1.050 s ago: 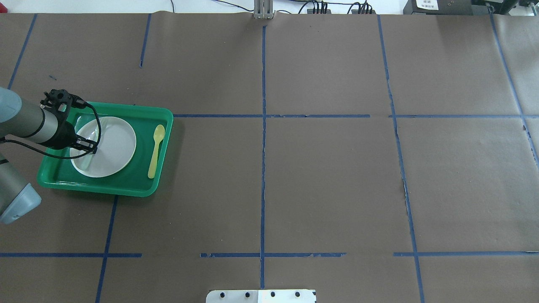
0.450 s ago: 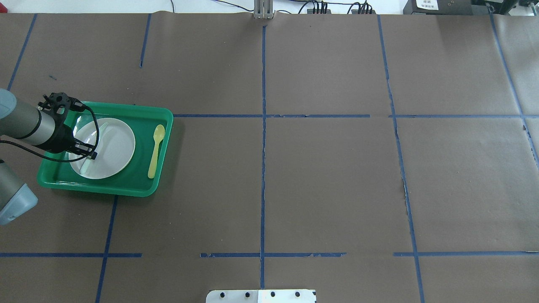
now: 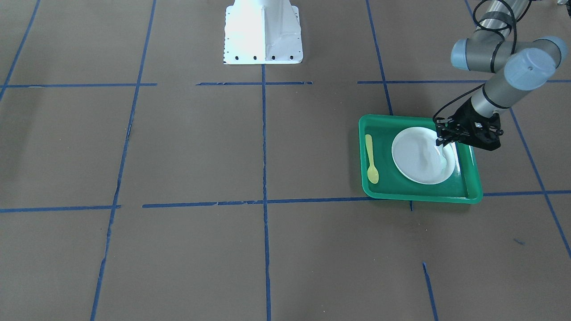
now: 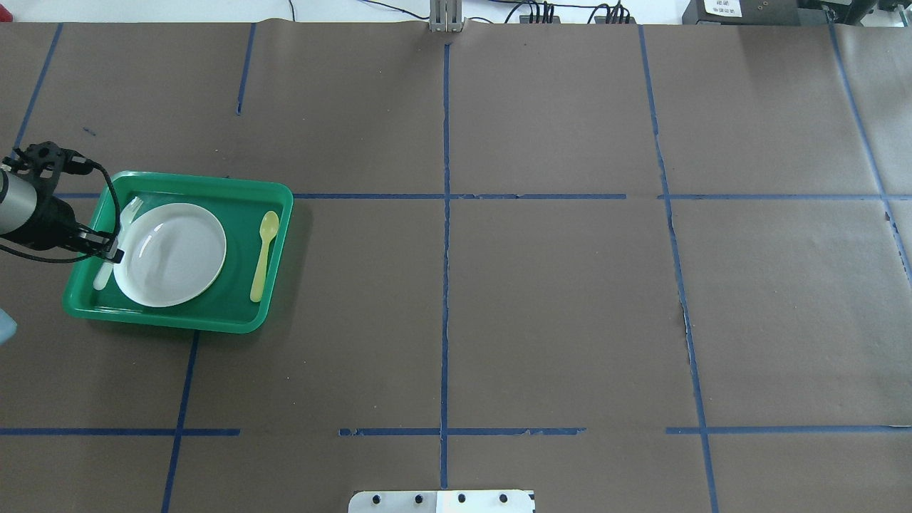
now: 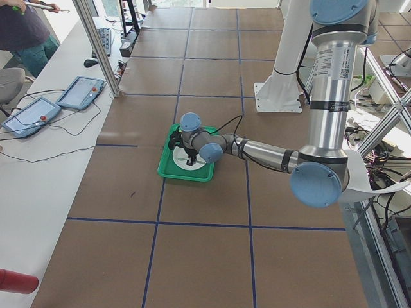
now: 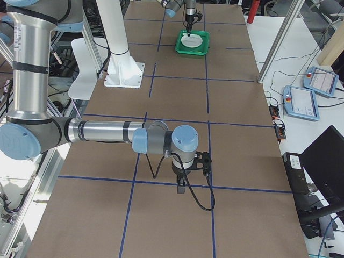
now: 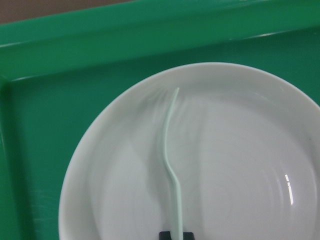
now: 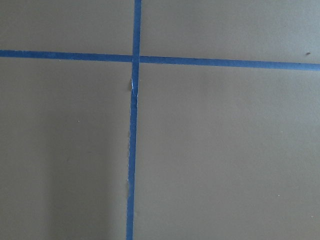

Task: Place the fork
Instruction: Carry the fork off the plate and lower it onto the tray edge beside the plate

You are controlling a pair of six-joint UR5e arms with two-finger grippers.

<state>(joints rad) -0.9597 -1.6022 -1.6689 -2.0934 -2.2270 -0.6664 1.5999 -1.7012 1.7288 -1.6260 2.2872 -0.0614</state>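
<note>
The fork (image 4: 126, 218) is a slim pale plastic one. My left gripper (image 4: 112, 252) is shut on its handle and holds it above the green tray (image 4: 242, 315), along the left edge of the white plate (image 4: 178, 256). In the left wrist view the fork (image 7: 167, 145) shows edge-on over the plate (image 7: 240, 165), with its tines pointing away from me. The front-facing view shows the left gripper (image 3: 441, 142) at the plate's (image 3: 417, 165) right edge. My right gripper (image 6: 181, 187) shows only in the right side view, and I cannot tell whether it is open or shut.
A yellow spoon (image 4: 263, 249) lies in the tray to the right of the plate. The tray stands at the far left of the brown table, which is marked with blue tape lines (image 4: 445, 214). The robot's white base (image 3: 263, 31) is at the near edge.
My left gripper has moved left with the fork, from over the plate's left half to its left edge. The arm has drawn back toward the view's left border.
</note>
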